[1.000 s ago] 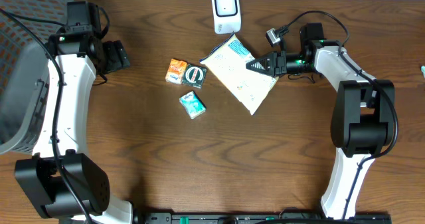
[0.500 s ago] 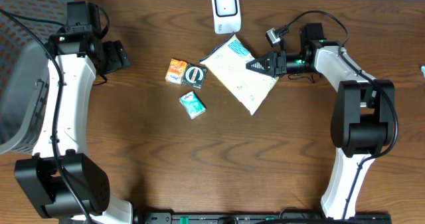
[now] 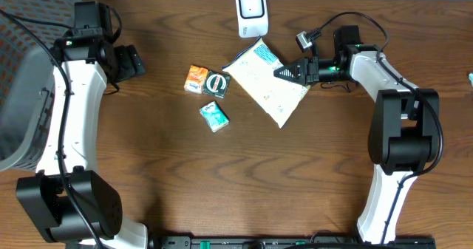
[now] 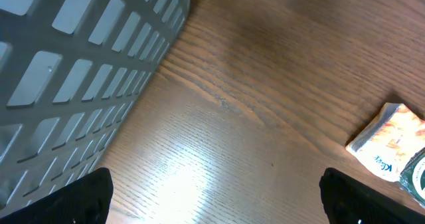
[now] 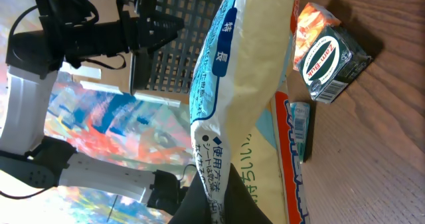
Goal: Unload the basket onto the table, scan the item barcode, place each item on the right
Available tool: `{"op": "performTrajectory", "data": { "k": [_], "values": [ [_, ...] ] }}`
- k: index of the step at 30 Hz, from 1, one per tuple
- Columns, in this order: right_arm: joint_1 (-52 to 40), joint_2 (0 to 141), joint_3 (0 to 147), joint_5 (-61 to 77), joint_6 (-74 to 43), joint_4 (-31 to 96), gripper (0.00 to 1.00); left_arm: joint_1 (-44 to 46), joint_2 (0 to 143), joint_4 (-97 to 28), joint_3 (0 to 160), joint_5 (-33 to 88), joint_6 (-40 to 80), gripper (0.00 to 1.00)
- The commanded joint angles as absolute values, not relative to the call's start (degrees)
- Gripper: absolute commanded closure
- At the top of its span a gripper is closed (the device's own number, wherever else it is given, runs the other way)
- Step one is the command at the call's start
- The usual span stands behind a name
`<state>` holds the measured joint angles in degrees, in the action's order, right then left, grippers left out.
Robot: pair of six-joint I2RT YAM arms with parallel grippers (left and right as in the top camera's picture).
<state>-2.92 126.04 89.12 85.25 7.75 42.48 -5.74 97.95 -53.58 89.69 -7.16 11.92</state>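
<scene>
Overhead: the right gripper (image 3: 284,73) is clamped on the cream bag (image 3: 263,85), centre frame, just below the scanner (image 3: 250,11). The scan is seemingly not yet done.
Left wrist: the left gripper (image 4: 216,199) is spread wide and empty.
Right wrist: the cream bag's edge is pinched at bottom.

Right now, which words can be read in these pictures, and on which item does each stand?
"Zam-Buk": on the black box.
"特長": on the blue strip of the pale bag; its smaller print is blurred.
Orange packet: blue print too small to read.
Teal packet, scanner: nothing legible.
</scene>
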Motion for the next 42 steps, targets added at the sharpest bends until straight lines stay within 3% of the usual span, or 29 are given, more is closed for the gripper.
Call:
{"op": "performTrajectory", "data": {
  "k": [1,16,35,37,42],
  "values": [
    [-3.4,124.2,89.9,87.5,7.3,42.4,0.99,-5.9,98.5,-53.7,89.4,-7.0,11.4,0.02],
    [-3.4,124.2,89.9,78.6,7.3,42.4,0.99,-5.9,98.5,-53.7,89.4,-7.0,11.4,0.02],
    [-8.1,124.2,89.9,44.8,10.4,45.3,0.99,-5.9,98.5,-53.7,89.4,-7.0,11.4,0.03],
    [-10.0,124.2,89.9,37.0,10.4,47.1,0.9,-5.9,98.5,-53.7,89.4,-7.0,11.4,0.02],
    [-15.1,124.2,89.9,24.9,10.4,49.0,0.55,-5.9,98.5,-53.7,89.4,-7.0,11.4,0.02]
  ]
}}
